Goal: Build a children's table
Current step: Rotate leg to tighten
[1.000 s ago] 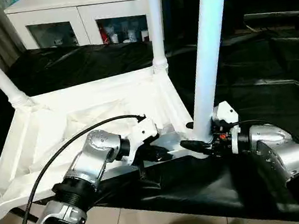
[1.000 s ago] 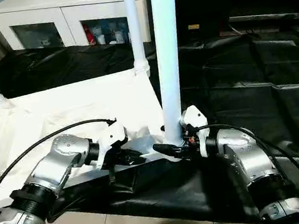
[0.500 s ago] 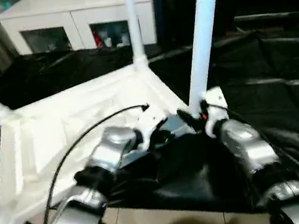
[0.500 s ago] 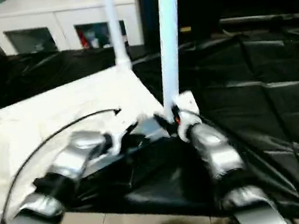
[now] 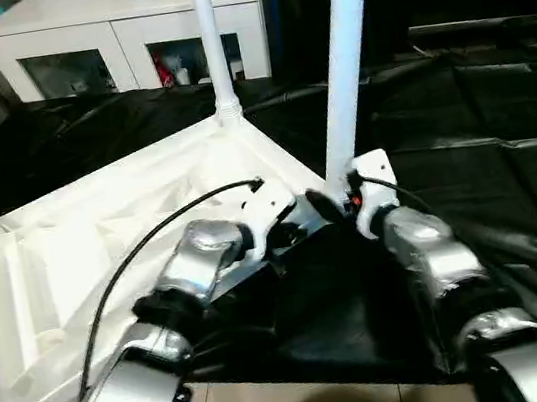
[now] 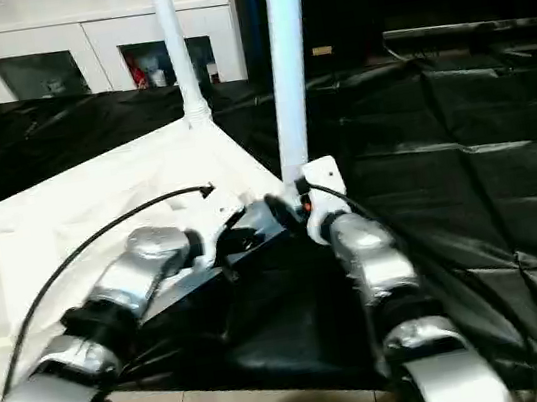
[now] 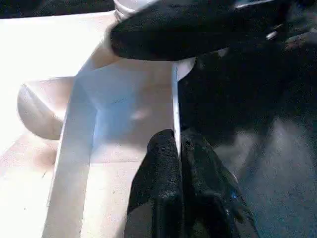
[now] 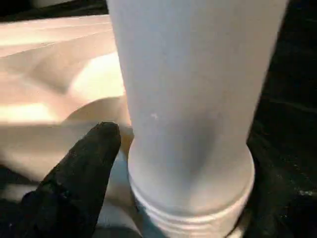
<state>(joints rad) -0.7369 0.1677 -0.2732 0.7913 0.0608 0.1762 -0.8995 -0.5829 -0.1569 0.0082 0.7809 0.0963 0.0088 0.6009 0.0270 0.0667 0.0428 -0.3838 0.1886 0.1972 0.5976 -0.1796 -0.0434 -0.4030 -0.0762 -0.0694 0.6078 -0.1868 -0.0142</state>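
- Left gripper [image 7: 177,153] is pinched tight on the thin edge wall of the top [image 5: 105,256], which lies underside-up on the black sheet [image 5: 480,129].
- Right gripper [image 5: 335,206] clasps the near leg [image 5: 340,69] at its base, at the corner socket.
- Far leg [image 5: 207,38] stands seated.
- Judgement: near leg is still being seated; the remaining corners are cropped.
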